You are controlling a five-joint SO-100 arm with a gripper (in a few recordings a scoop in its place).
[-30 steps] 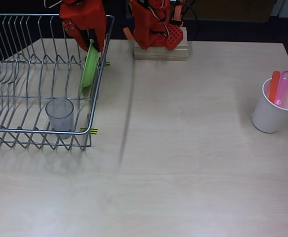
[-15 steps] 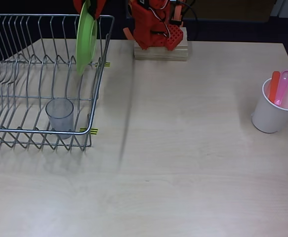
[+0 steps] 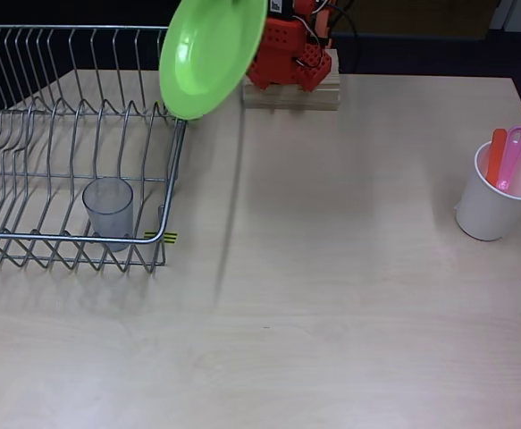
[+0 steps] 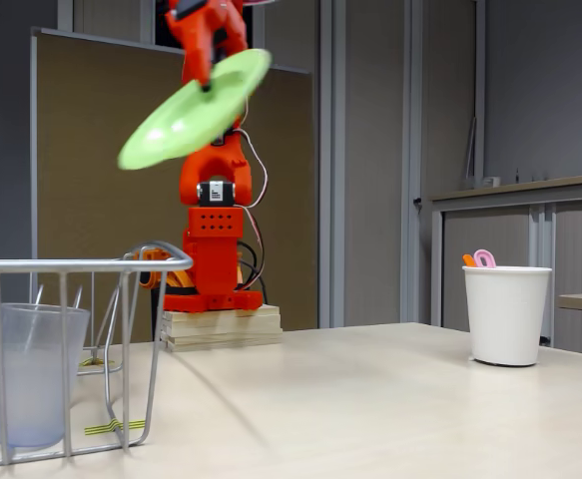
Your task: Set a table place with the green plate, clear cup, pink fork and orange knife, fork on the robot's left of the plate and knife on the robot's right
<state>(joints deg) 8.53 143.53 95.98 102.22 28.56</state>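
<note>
The jaws [image 4: 207,72] are clamped on the rim of the green plate [image 3: 212,55], which hangs tilted high above the corner of the wire rack [image 3: 63,134], clear of the tabletop [image 3: 331,268]. The clear cup [image 3: 108,207] stands in the rack. The pink fork [image 3: 513,157] and orange knife [image 3: 496,156] stand in the white cup [image 3: 495,204].

Risk: an edge grip on a tilted plate may slip during the swing, dropping the plate onto the rack or tabletop.

Red-orange arm [image 4: 214,220], black motor blocks, white wires.
</note>
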